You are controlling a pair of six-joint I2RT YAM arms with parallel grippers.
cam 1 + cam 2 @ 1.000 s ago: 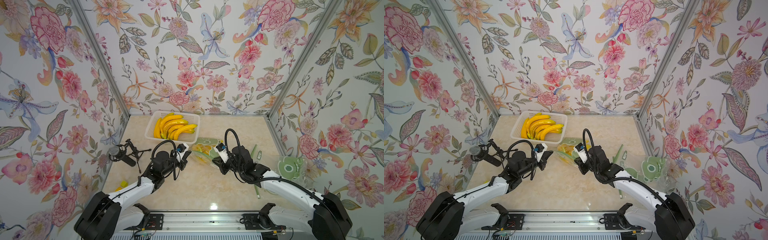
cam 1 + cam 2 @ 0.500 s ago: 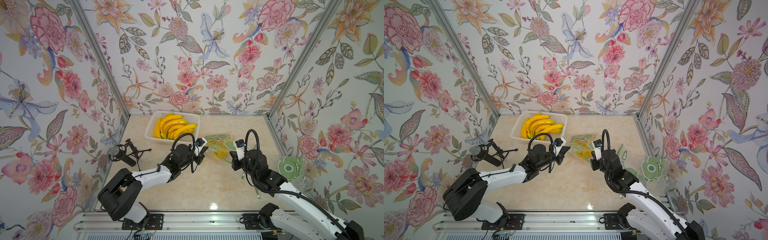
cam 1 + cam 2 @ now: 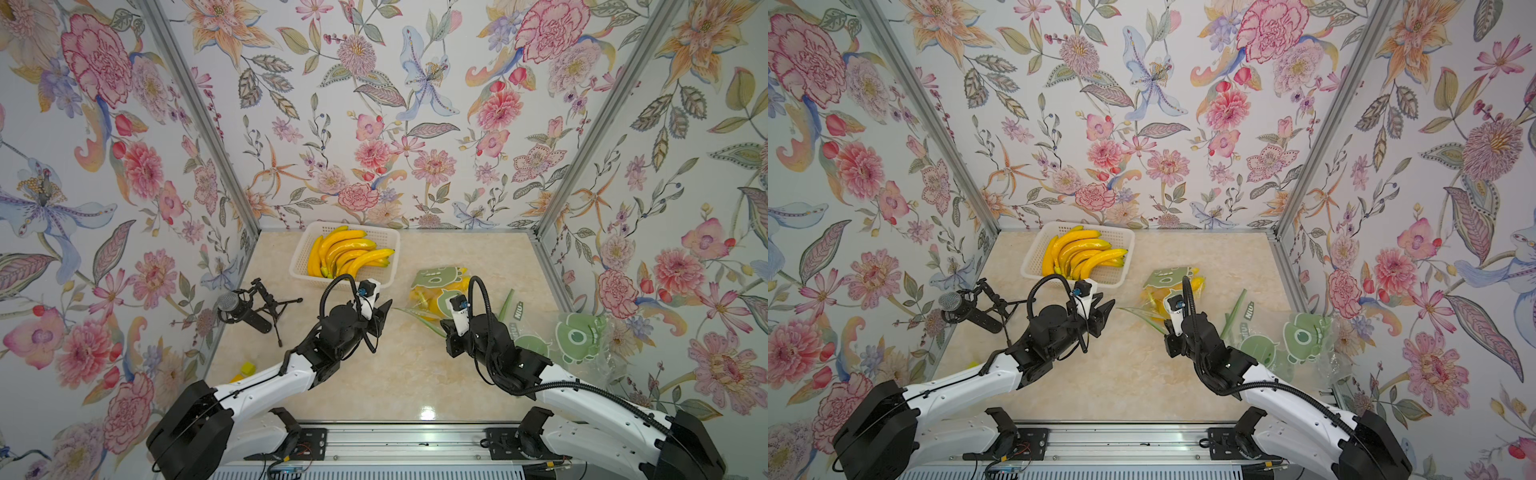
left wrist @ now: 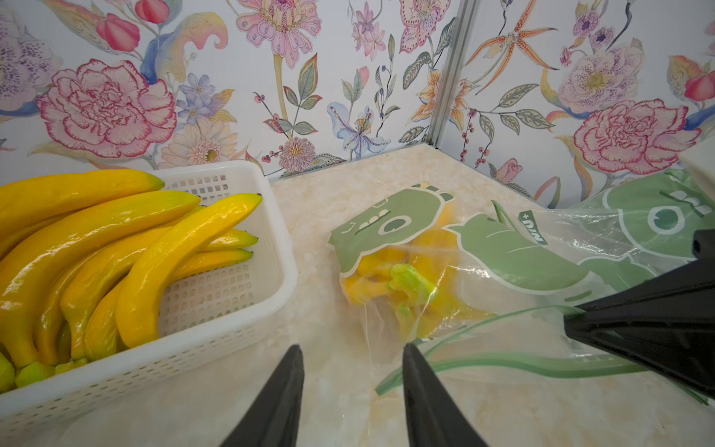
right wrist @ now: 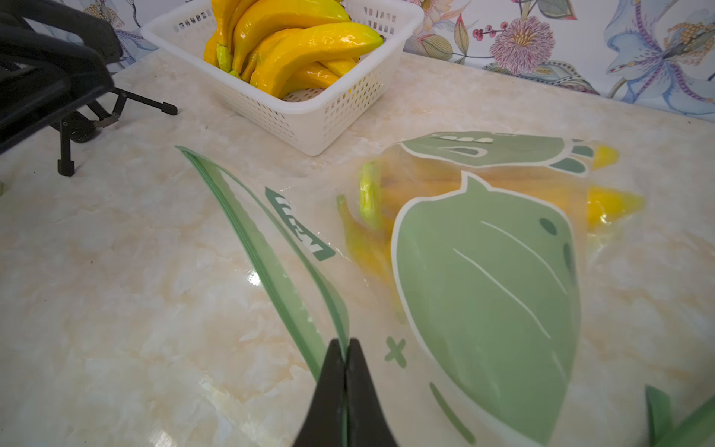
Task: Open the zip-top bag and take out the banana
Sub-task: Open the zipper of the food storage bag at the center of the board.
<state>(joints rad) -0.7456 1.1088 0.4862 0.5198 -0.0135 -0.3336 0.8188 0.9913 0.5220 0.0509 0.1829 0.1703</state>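
Right pincer (image 5: 344, 342): jaws pressed together on the green zip strip at one end of the mouth of the bag (image 5: 483, 271), so that the thin plastic is pinched between the tips. Left pincer (image 4: 351, 346): jaws partly apart with nothing between them, pointing at the other end of the bag's mouth, whose edge lies just beyond the tips; whether a fingertip touches the plastic cannot be told. In the left wrist view the two green lips of the zip run apart from each other along part of their length, so the mouth stands partly open. The bag is clear plastic with green cartoon prints and lies flat on the table (image 3: 395, 382), between the two arms and just beside the basket (image 3: 390, 237). The banana (image 5: 615, 201) is inside the bag, at the end away from the zip, its yellow body showing through the plastic and its green stem turned toward the mouth. The basket is white and perforated, stands near the back wall, and holds a bunch of yellow bananas (image 3: 349, 257). In both top views, more bags (image 3: 577, 336) with the same green print lie crumpled on the robot's right side of the table. A microphone (image 3: 231, 304) on a small black stand lies on the left side.
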